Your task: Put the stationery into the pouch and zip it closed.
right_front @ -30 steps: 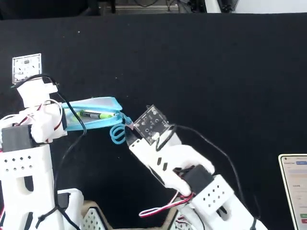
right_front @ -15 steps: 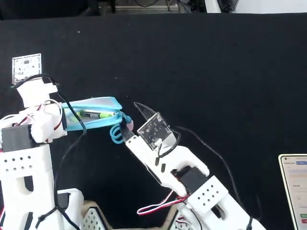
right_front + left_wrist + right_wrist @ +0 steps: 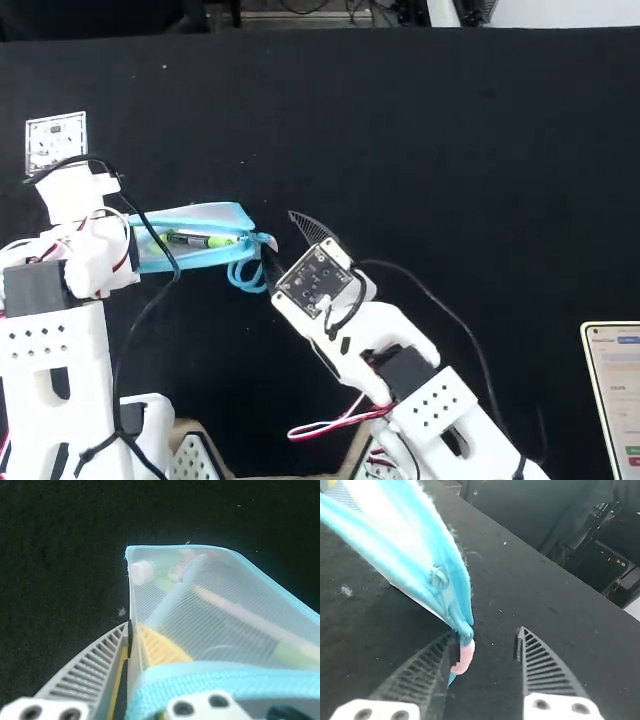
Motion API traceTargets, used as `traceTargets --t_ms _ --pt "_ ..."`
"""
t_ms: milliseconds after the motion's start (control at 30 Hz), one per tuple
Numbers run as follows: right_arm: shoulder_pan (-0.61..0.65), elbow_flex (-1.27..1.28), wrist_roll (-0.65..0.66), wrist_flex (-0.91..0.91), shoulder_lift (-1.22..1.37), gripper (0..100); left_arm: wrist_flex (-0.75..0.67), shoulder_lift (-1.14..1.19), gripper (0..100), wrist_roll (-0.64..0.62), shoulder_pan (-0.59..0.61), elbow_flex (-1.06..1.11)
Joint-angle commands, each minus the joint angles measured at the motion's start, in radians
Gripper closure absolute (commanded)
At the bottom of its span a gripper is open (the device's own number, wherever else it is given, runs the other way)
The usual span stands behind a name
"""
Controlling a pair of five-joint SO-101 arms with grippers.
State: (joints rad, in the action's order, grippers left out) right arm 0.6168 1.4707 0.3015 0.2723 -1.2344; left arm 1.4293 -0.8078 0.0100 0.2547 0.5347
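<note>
Black desk (image 3: 450, 130) under both arms. My left tool (image 3: 129, 635) pinches the mesh pouch (image 3: 195, 235) near the desk's left edge; it looks soft and light. My right tool (image 3: 487, 632) is spread beside the small pink tab (image 3: 464, 657). I'd pinch there.

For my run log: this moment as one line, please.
left gripper: shut on pouch | right gripper: open around pink pull tab | pen in pouch

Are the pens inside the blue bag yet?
Yes, inside. The pens show through the mesh wall of the pouch.
</note>
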Motion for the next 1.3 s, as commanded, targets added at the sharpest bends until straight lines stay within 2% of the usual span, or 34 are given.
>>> traceTargets --t_ms 0,167,233,433,800,1267 --pt "-0.014 -0.016 0.014 0.000 0.012 82.2 -0.014 0.006 97 0.000 0.005 0.022" --pt "0.018 -0.041 0.048 0.009 0.038 82.1 -0.014 0.006 97 0.000 0.005 0.021" --pt "0.041 -0.067 0.087 0.009 0.097 82.2 -0.014 0.006 97 0.000 0.005 0.019" --pt "0.046 -0.182 0.097 0.009 0.292 82.2 -0.014 0.006 97 0.000 0.005 0.022" --pt "0.048 -0.186 0.098 0.052 0.171 82.2 -0.014 0.006 97 0.000 0.005 0.024" --pt "0.052 -0.213 0.100 0.069 0.166 82.2 -0.014 0.006 97 0.000 0.005 0.022"
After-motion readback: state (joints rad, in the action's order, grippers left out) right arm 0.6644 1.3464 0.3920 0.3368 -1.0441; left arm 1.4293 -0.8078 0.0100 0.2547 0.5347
